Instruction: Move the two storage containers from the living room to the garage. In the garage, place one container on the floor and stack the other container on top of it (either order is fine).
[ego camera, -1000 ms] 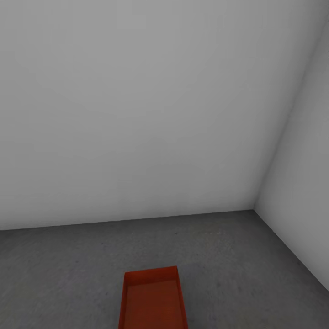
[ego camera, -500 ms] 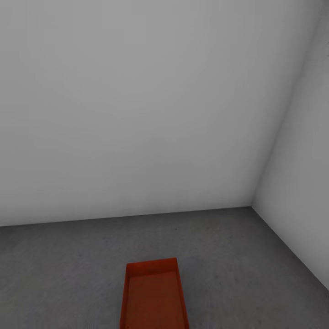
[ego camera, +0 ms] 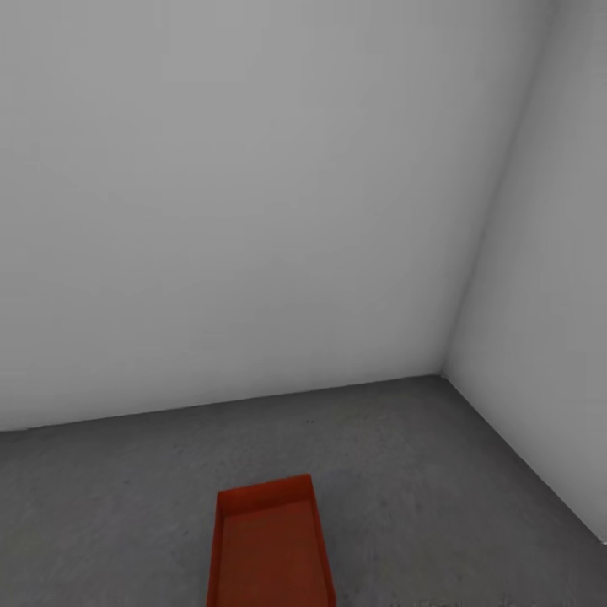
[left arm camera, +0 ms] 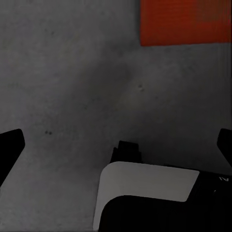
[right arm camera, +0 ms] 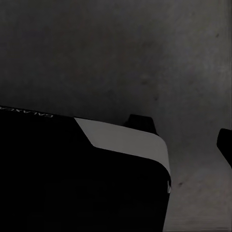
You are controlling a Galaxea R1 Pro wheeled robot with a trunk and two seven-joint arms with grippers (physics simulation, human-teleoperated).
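Rough, mottled grey concrete floor (ego camera: 421,472) meets plain white walls (ego camera: 253,211) at a corner. An orange-red, thin-walled rectangular storage container (ego camera: 270,548) sits on it, lidless. The left gripper (left arm camera: 118,145) spreads wide over concrete; right gripper's (right arm camera: 181,140) spread I cannot tell.

A bare garage corner: plain white-grey walls (ego camera: 253,194) fill the upper frame and meet at the right, above a dark grey, mottled concrete floor (ego camera: 405,472) across the bottom. An orange-red bin (ego camera: 268,548) sits on the floor at bottom centre. Both wrist views look onto the same rough concrete.
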